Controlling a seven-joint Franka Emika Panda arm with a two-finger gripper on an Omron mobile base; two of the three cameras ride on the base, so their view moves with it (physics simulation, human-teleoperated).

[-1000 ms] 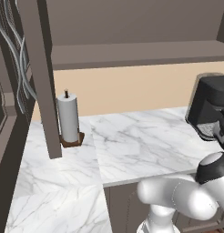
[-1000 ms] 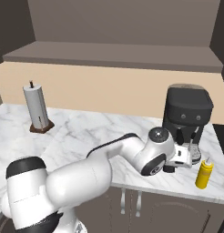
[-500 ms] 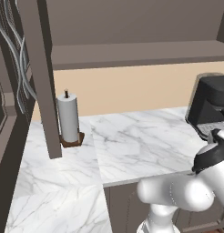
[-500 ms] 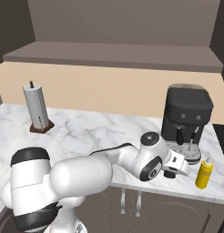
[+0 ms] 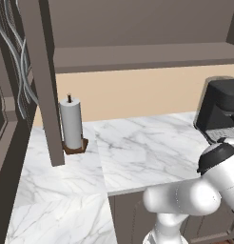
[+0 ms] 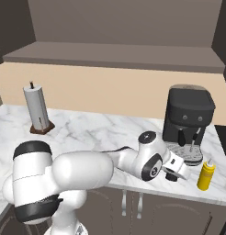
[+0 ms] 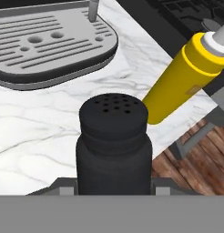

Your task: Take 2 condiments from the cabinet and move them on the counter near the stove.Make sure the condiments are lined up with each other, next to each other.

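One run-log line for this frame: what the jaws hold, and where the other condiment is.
gripper: jaws shut on black shaker bottle | yellow squeeze bottle: upright on counter by coffee machine | second placement: pending

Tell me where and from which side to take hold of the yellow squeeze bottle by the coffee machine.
Grip the yellow squeeze bottle around its straight cylindrical body, below the white nozzle, which narrows and would likely slip. It stands upright on the counter near the front edge, with the coffee machine behind it, so come in level from the front, fingers on either side.
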